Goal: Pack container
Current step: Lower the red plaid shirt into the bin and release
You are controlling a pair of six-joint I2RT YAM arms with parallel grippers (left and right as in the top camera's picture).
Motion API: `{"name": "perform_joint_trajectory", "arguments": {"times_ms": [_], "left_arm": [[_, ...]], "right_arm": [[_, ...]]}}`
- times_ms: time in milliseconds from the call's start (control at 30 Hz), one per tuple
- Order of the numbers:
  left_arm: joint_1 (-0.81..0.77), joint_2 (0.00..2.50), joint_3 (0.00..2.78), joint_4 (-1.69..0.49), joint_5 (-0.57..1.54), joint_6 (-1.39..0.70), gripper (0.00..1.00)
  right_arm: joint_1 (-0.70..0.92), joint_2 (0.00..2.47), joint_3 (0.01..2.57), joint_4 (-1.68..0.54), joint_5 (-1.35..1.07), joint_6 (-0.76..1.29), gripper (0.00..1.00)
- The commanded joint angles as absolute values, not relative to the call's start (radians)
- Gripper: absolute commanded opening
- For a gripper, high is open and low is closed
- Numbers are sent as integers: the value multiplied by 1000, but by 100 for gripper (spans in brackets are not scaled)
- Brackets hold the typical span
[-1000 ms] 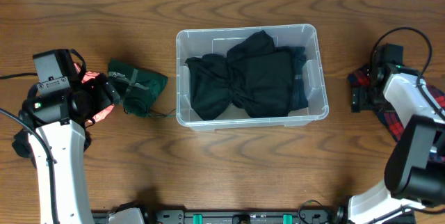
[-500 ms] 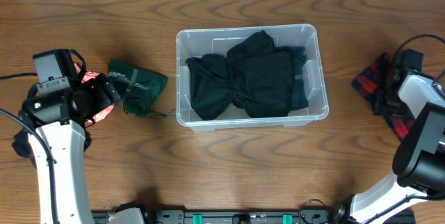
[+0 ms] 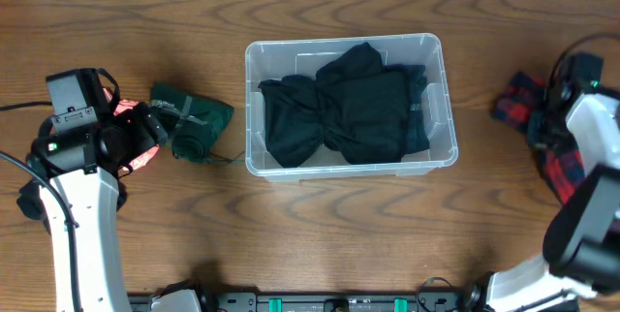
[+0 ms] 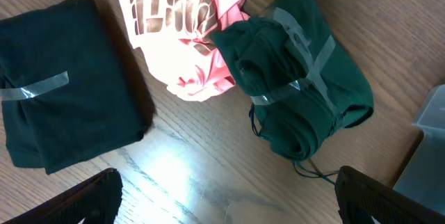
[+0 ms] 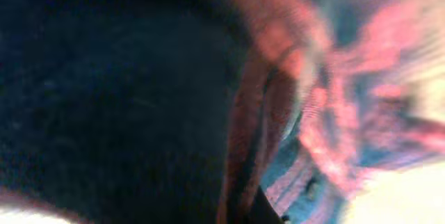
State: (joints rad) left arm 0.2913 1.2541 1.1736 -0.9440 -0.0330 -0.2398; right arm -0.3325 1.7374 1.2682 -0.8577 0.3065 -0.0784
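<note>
The clear container (image 3: 344, 45) stands at the table's middle with dark clothes (image 3: 339, 109) inside. A green taped bundle (image 3: 194, 123) lies to its left and also shows in the left wrist view as the green bundle (image 4: 306, 92). My left gripper (image 4: 229, 206) hovers open over bare wood just short of that bundle, its fingers spread wide. At the far right my right gripper (image 3: 540, 126) is shut on a red plaid garment (image 3: 518, 97). That plaid cloth (image 5: 348, 113) fills the blurred right wrist view, so the jaws barely show there.
A pink and white garment (image 4: 184, 36) and a dark taped folded garment (image 4: 62, 78) lie beside the green bundle, under my left arm (image 3: 82, 147). More plaid cloth (image 3: 562, 171) trails toward the right edge.
My right gripper has gone from open to shut on the plaid garment and has shifted right and slightly back, dragging the cloth. The left arm has not moved.
</note>
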Motion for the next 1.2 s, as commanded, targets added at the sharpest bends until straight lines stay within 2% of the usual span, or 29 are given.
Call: {"name": "perform_joint_trajectory", "arguments": {"times_ms": [0,233,533,800,1100,1133,1167], "left_arm": [[295,1257,1195,-949,-38,-249,98],[295,1257,1195,-949,-38,-249,98],[295,1257,1195,-949,-38,-249,98],[295,1257,1195,-949,-38,-249,98],[295,1257,1195,-949,-38,-249,98],[295,1257,1195,-949,-38,-249,98],[295,1257,1195,-949,-38,-249,98]], "right_arm": [[-245,1555,1403,-888,276,-68,1],[44,1348,1466,-916,280,-84,1],[447,1380,1459,-936,299,145,1],[663,1565,1459,-953,298,262,1],[786,1747,1459,-986,280,415,1],[792,1756,1459,-985,281,414,4],[794,1759,1459,-984,285,410,23]]}}
